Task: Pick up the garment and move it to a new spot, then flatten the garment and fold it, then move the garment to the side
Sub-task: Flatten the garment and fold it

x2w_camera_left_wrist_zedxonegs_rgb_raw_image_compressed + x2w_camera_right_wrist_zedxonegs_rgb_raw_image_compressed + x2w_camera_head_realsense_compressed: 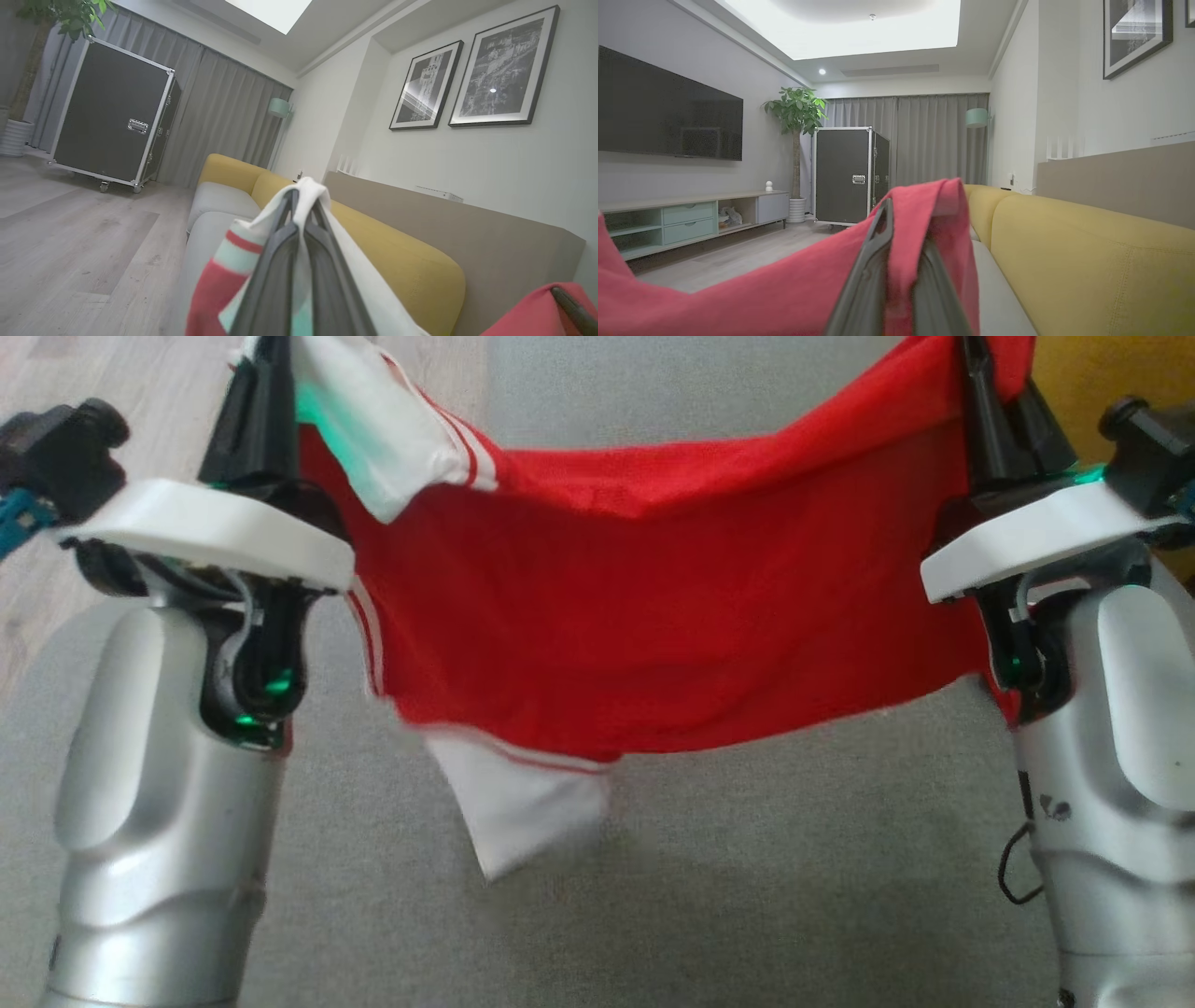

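Head view: we hold red garment (653, 644) stretched in air above grey sofa seat (766, 896); left fingers (247, 429) clamped on white sleeve end, right fingers (1004, 439) clamped on red edge. We want even tension, level lowering, hanging hem touching first, then drag flat.

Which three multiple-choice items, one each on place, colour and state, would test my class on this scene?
1. Where is the garment? A flat on the seat; B hanging between the left gripper and right gripper, above the grey seat; C on the floor.
2. Its main colour? A red; B blue; C black.
3. The left gripper is: A open, empty; B open, beside the cloth; C shut on the garment.
Answers: 1 B, the head view shows it slung between both grippers; 2 A, most of the cloth is red; 3 C, its fingers pinch white cloth.
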Available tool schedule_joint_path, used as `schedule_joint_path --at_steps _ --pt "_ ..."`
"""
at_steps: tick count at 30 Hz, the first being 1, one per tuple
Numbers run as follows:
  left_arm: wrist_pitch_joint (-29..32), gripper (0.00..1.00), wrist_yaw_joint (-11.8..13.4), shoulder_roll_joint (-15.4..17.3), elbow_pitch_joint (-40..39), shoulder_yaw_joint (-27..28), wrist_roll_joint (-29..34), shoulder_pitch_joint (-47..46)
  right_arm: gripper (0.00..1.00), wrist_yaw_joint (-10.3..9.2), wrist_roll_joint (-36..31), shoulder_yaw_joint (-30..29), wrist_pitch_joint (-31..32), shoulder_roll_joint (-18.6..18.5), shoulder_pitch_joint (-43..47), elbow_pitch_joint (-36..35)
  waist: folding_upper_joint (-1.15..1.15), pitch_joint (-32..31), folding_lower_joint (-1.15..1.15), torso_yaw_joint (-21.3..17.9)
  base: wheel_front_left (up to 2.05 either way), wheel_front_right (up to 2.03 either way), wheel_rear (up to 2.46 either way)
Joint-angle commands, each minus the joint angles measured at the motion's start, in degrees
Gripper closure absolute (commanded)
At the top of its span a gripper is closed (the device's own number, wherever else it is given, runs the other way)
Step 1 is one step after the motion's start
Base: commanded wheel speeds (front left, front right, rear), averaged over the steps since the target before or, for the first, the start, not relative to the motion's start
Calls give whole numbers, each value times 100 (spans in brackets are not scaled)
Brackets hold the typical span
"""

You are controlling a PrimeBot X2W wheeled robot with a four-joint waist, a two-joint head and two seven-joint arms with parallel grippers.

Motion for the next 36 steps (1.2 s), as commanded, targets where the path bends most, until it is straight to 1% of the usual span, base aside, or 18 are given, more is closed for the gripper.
schedule_joint_path --at_steps 1,5,8,12,16,19,21,22,24,28,31,33,34,36 --pt "-12 100 40 248 -257 262 37 -429 100 21 -36 119 17 -1 -317 -244 0 0 0 -15 0 0 0" --pt "-125 100 151 277 -466 454 -20 -385 100 21 -56 138 -20 -47 -260 -442 0 -9 0 -52 0 0 0" --pt "-149 100 215 274 -795 527 -73 -230 100 21 -44 126 21 -96 -130 -682 0 -13 0 -55 0 0 0" --pt "104 100 260 317 -1380 461 -178 137 100 21 -24 9 283 -140 206 -1052 0 6 0 -23 0 0 0" --pt "213 100 426 347 -1915 522 -199 317 100 21 -50 -113 513 -144 465 -1530 0 140 0 31 0 0 0" --pt "280 100 512 368 -2028 589 -228 217 100 21 -91 -144 736 -155 466 -1703 0 312 0 57 0 0 0" --pt "365 100 508 405 -1864 582 -248 46 100 21 -56 -176 892 -143 349 -1643 0 468 0 75 0 0 0" --pt "407 100 501 458 -1710 579 -217 -76 100 21 -22 -177 969 -147 242 -1560 0 593 0 77 0 0 0" --pt "463 100 431 559 -1270 526 -135 -377 100 21 -108 -102 1029 -287 -69 -1274 0 868 0 87 0 0 0" --pt "371 100 218 674 -128 460 9 -1268 100 21 -91 190 915 -455 -1071 -238 0 1495 0 61 0 0 0" --pt "118 100 9 781 770 415 201 -2110 100 21 -91 452 586 -483 -2028 762 0 1893 0 27 0 0 0" --pt "-163 100 -96 831 1318 415 343 -2703 100 21 -177 452 242 -499 -2703 1418 0 2115 0 18 0 0 0" --pt "-163 100 -96 831 1318 415 343 -2703 100 21 -177 452 242 -499 -2703 1418 0 2115 0 18 0 0 0" --pt "-508 100 -194 841 1792 415 463 -3226 100 21 -367 426 -193 -510 -3278 2012 0 2256 0 25 0 0 0"
